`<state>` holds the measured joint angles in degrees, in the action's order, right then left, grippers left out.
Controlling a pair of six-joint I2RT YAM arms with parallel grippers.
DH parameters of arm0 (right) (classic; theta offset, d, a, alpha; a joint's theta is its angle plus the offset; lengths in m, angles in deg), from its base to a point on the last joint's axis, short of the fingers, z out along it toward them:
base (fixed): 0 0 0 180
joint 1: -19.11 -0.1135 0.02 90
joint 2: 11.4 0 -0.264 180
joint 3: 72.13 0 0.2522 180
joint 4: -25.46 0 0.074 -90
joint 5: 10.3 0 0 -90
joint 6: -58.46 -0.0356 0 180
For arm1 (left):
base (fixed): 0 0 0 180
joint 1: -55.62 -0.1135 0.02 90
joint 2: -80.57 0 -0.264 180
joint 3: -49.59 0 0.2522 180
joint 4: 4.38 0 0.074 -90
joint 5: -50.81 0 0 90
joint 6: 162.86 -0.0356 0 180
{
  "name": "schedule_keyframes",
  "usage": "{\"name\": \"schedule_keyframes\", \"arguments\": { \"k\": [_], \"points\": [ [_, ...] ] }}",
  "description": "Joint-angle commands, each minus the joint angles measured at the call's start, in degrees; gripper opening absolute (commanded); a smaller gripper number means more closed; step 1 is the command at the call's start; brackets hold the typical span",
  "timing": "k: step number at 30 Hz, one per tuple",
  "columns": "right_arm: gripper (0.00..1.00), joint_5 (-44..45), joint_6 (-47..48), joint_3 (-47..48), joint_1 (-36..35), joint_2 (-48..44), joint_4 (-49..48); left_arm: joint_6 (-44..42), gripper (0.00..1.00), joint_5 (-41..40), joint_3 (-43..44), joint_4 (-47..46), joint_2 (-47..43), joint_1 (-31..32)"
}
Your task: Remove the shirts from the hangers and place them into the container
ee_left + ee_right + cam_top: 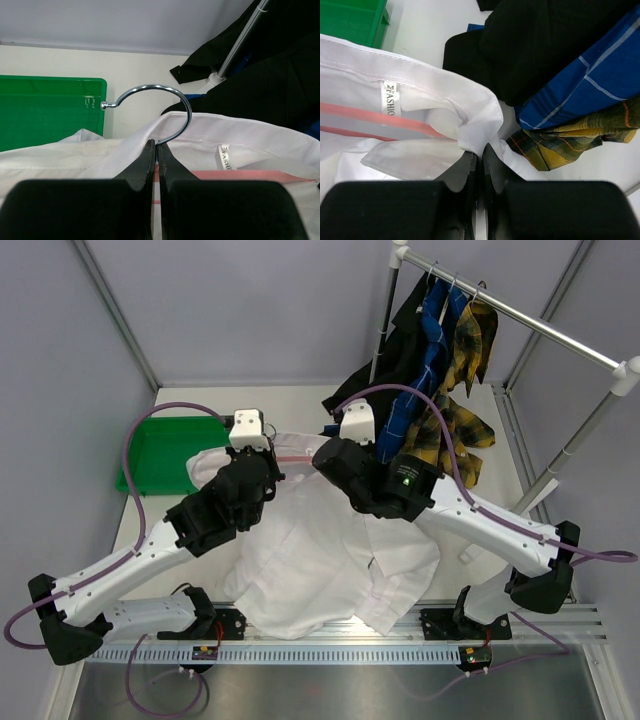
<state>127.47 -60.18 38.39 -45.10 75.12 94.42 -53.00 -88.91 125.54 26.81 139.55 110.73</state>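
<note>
Shirt (320, 560), white and rumpled, covers pink hanger (240, 175); left fingers (140, 172) pinch its hook (150, 87), right fingers (456, 176) pinch the collar (480, 127).

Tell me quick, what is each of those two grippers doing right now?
Left gripper: closed on the hanger, at the base of its wire hook.
Right gripper: closed, pinching the white shirt at its edge.

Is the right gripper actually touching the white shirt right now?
Touching. The right wrist view shows the right gripper with its jaws closed on a bunched fold of the white shirt, with cloth pinched between the fingertips.
</note>
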Motion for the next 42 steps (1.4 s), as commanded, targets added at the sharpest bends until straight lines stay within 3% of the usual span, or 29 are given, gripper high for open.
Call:
{"name": "schedule_keyframes", "arguments": {
  "k": [1,3,18,26,34,36,37,40,42],
  "points": [
    [0.06,5.66,-1.41,-2.52,-0.31,-3.81,1.67,0.71,0.0,-4.87,-0.32,-6.62,-2.29,-0.18],
    [0.0,6.19,-1.68,-3.32,-0.31,-5.12,1.67,0.62,0.0,-4.95,-0.49,-6.88,-2.55,-0.18],
    [0.0,6.99,-2.82,-10.96,2.15,-14.8,0.53,-1.58,0.0,-0.82,-3.75,-11.72,-5.19,-0.18],
    [0.0,0.58,-1.15,-18.95,2.15,-16.2,-5.35,-1.49,0.0,0.85,-5.15,-14.97,-8.35,-0.18],
    [0.0,-16.29,1.66,-33.1,2.15,-24.36,-19.41,1.23,0.0,7.68,-5.15,-14.71,-7.83,-0.18],
    [0.04,-19.97,2.45,-36.18,2.15,-25.96,-22.06,1.76,0.0,9.19,-5.24,-14.62,-7.65,-0.18],
    [0.16,-20.69,2.97,-36.98,2.15,-27.44,-22.5,1.94,0.0,9.63,-5.33,-14.44,-7.48,-0.18],
    [0.28,-22.89,4.29,-38.83,2.15,-31.31,-22.33,0.81,0.0,9.11,-5.68,-14.09,-7.04,-0.09],
    [0.5,-24.55,5.61,-39.71,2.15,-33.77,-21.98,-0.08,0.0,8.93,-5.86,-14.44,-6.86,-0.09]
  ]
}}
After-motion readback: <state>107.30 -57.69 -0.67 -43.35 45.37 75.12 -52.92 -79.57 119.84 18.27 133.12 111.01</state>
